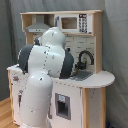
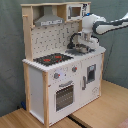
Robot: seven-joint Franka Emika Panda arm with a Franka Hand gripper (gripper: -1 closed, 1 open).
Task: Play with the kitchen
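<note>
Here I am, my white arm (image 1: pixel 42 75) filling the first exterior view's left and hiding most of the counter. In the second exterior view my gripper (image 2: pixel 83 46) hangs over the grey sink (image 2: pixel 80 50) of the large white and light-wood toy kitchen (image 2: pixel 60 75), close beside the curved black faucet (image 2: pixel 75 38). Whether my fingers are parted, I cannot tell. The red-ringed stovetop (image 2: pixel 52 59) lies uncovered, and the counter's front edge is unobstructed.

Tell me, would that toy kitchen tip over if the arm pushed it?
Probably not easily: the toy kitchen stands on a broad, boxy base. It looks like stiff wooden panels, likely heavy. A push high at the range hood would tip it soonest.
</note>
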